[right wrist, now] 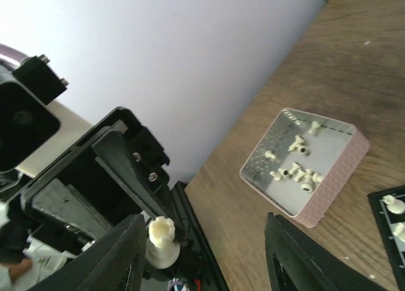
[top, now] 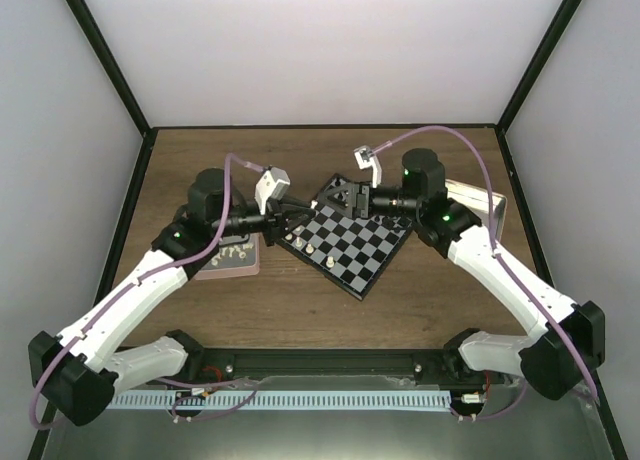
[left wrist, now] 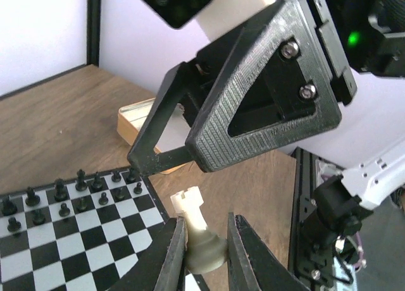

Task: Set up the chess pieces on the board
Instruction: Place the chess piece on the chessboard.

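My left gripper [left wrist: 207,243] is shut on the base of a cream-white rook [left wrist: 192,210], held tilted just past the corner of the board [left wrist: 76,240]. Black chess pieces [left wrist: 81,186] stand in two rows on that board's far side. My right gripper [right wrist: 205,253] is open and empty. It faces the left gripper closely, and the rook [right wrist: 161,239] shows beside its left finger [right wrist: 120,256]. In the top view both grippers, left [top: 291,225] and right [top: 345,199], meet over the board's [top: 372,248] far-left corner. A few white pieces [top: 313,249] stand along its left edge.
A pink square tray [right wrist: 342,177] holding several loose white pieces [right wrist: 296,167] lies on the wooden table left of the board; it also shows in the top view [top: 245,265]. A tan box [top: 488,208] stands at the right, behind the right arm.
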Controlling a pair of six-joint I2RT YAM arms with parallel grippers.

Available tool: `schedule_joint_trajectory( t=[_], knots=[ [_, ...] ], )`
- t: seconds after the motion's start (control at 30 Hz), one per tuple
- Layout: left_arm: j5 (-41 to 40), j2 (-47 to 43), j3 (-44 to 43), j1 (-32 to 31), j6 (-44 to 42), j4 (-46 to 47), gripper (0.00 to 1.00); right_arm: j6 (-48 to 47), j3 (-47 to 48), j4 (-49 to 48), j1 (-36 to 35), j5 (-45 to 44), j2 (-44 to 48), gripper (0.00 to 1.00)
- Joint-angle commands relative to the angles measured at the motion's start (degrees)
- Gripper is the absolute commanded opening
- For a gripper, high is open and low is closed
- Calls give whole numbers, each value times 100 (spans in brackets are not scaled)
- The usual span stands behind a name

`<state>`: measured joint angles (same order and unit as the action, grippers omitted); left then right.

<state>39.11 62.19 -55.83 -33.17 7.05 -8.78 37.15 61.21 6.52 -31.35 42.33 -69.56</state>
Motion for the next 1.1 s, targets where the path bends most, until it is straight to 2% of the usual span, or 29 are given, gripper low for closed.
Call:
schedule_joint_trajectory(
  t=[0.0,0.13,0.33,0.53,0.77,1.07],
  knots=[
    [429,-140,43,-38,-999,-105,11,-375,372,-69,-2,961,-42,52],
    [510,-230,51,-49,-1578,-257,11,-400,367,-131,-2,1240,-111,51],
    [575,-209,35,-52,-1903,-335,11,-423,314,-81,-9,1323,-201,44],
    [620,-150,23,-49,-2026,-396,10,-348,252,-200,-34,1515,-305,37],
    [592,-130,21,-49,-2062,-421,10,-331,216,-234,-149,1665,-434,37],
    [440,-102,24,-49,-2072,-465,10,-296,140,-250,-256,1753,-481,26]
  ],
)
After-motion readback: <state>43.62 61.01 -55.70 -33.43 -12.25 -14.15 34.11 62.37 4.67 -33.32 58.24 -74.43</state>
